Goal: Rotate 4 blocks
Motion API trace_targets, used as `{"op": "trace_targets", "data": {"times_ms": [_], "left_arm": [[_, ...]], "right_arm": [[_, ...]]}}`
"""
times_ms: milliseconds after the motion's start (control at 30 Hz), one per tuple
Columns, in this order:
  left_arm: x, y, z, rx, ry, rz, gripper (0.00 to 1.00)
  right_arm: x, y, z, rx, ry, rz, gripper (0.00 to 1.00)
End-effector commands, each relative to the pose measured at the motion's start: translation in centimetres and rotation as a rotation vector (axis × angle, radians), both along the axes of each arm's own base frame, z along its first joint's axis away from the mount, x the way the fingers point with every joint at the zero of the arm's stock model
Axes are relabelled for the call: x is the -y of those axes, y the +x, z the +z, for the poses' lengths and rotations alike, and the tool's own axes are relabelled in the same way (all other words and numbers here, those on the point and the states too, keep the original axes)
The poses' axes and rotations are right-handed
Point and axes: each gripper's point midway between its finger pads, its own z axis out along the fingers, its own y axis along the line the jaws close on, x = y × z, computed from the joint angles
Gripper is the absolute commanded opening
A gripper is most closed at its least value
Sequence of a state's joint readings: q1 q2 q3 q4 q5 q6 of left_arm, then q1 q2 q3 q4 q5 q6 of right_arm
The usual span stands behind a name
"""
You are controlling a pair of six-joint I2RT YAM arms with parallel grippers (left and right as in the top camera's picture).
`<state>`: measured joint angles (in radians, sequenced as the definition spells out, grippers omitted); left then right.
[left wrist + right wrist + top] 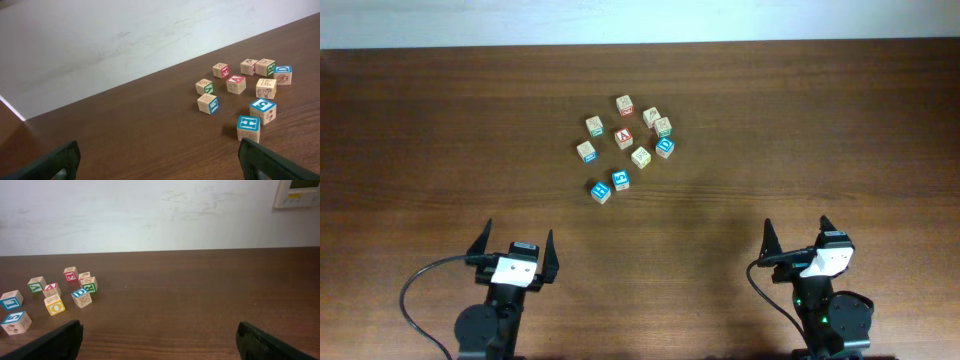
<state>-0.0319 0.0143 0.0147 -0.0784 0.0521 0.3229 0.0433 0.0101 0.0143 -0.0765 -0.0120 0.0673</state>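
Here, the four blocks are small wooden cubes in the near part of a loose cluster, on the middle of the table toward its far edge. The "H" block [601, 190] has a blue top with a white letter and pale wood sides. It sits closest to the arms, at the cluster's near left. The "5" block [621, 179], also blue-topped, sits just beside it on the right, a narrow gap between them. Farther back and to the right, the yellow-faced block [641, 156] shows a yellow side. Off to the left, the tan-topped block [586, 151] shows bare wood on top and a blue face on one side. The red "A" cube [624, 138] lies between those two, slightly behind, and the blue "D" cube [665, 146] is just right of the yellow one. Other lettered cubes sit beyond. Above the dark brown table [820, 120], well short of the cluster, the left gripper [518, 232] and right gripper [797, 225] both have their fingers spread wide, grasping nothing.
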Motion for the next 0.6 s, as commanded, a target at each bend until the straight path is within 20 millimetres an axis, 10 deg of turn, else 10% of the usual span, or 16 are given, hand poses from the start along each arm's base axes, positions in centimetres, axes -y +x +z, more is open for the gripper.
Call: {"op": "trace_targets", "data": {"times_ms": [0,567], "left_arm": [[-0.19,0.00,-0.13,0.003,0.016,0.008,0.99],[0.10,0.00,0.40,0.024,0.013,-0.009,0.99]], "right_arm": [[0.08,0.03,-0.32,-0.004,-0.004,-0.002,0.98],[-0.54,0.00,-0.07,0.006,-0.001,0.034,0.98]]}}
